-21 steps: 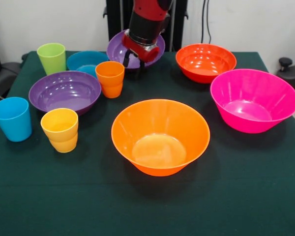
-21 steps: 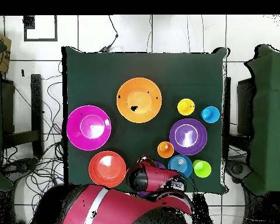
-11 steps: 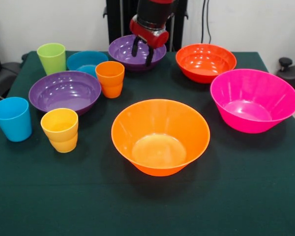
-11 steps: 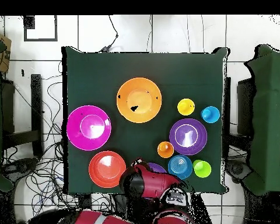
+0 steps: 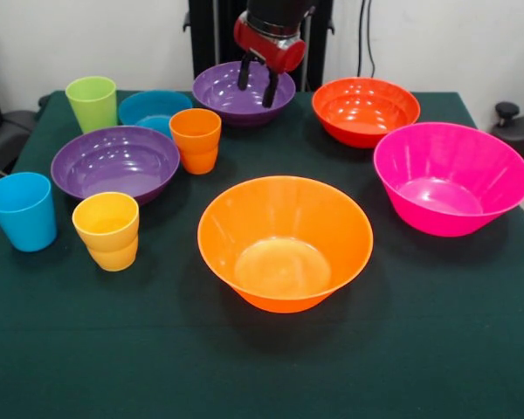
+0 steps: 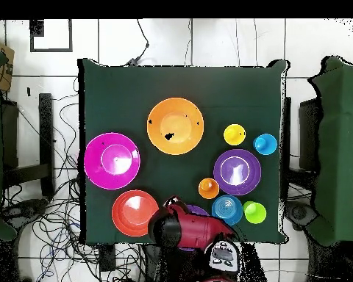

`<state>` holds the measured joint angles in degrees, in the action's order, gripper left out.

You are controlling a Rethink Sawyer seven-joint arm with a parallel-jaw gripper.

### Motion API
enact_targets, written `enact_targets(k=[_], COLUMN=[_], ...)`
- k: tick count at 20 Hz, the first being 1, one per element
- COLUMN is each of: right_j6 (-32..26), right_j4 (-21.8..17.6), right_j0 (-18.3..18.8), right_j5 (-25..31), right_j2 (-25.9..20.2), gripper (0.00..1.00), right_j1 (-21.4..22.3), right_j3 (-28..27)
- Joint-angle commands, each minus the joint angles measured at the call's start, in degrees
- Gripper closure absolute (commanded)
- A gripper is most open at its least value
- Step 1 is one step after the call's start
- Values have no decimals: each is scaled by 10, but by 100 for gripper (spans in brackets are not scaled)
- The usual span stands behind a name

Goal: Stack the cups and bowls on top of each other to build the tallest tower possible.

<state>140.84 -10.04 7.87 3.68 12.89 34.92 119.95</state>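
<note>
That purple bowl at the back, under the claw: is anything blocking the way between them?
Nothing visible does. The end effector hangs open right above the far purple bowl, with only air between. The small orange cup stands apart, nearer the front.

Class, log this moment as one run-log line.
pincer: open, empty, above far purple bowl | tower: not started | wide orange bowl: empty | orange cup: standing alone
</note>
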Motion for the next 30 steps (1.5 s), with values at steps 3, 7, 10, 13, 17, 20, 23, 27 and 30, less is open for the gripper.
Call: enact_targets(k=[3, 7, 10, 13, 17, 20, 23, 27, 30], right_j6=[17, 14, 14, 10, 1, -7, -21, -27, -28], right_j4=[22, 26, 30, 30, 28, 22, 16, 7, -1], right_j0=[5, 5, 5, 7, 17, 28, 47, 60, 65], right_j5=[60, 78, 93, 110, 135, 149, 167, 174, 170], right_j2=[-59, -64, -66, -70, -79, -88, -103, -112, -112], gripper=[0, 0, 0, 0, 0, 0, 0, 0, 0], right_j1=[-16, -12, -11, -5, 11, 26, 38, 42, 36], right_j3=[-96, -114, -125, -131, -130, -122, -118, -119, -127])
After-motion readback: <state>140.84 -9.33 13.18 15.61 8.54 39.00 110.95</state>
